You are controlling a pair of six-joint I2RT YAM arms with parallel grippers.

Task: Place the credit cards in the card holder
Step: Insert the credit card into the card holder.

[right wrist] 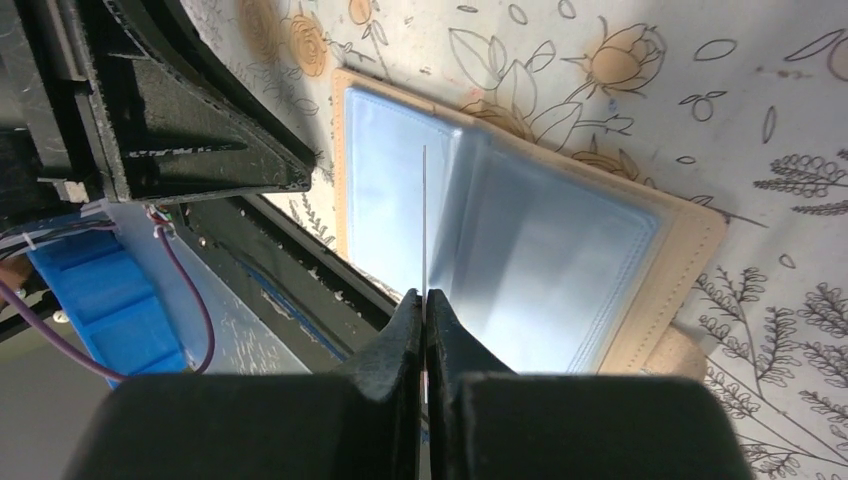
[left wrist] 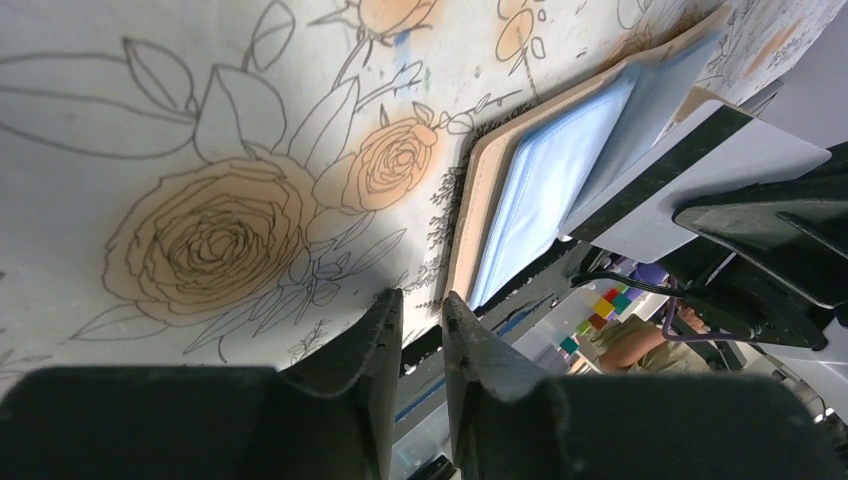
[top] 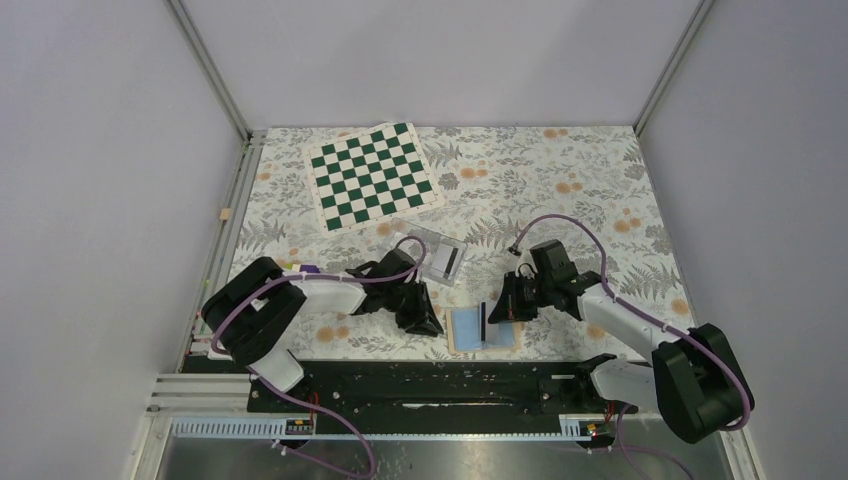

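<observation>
The card holder (top: 497, 339) lies open on the floral cloth near the front edge, light-blue inside up, and also shows in the left wrist view (left wrist: 540, 185) and the right wrist view (right wrist: 540, 250). My right gripper (top: 497, 313) is shut on a credit card (right wrist: 424, 215), seen edge-on and held upright over the holder's middle fold. In the left wrist view the credit card (left wrist: 700, 165) looks pale with a dark stripe. My left gripper (top: 428, 322) sits low just left of the holder, empty, jaws a little apart (left wrist: 422, 300).
A clear plastic box (top: 432, 248) with a dark-striped card in it lies behind the left gripper. A green-and-white checkered mat (top: 372, 173) lies at the back left. The black base rail (top: 430, 385) runs along the front edge, close to the holder.
</observation>
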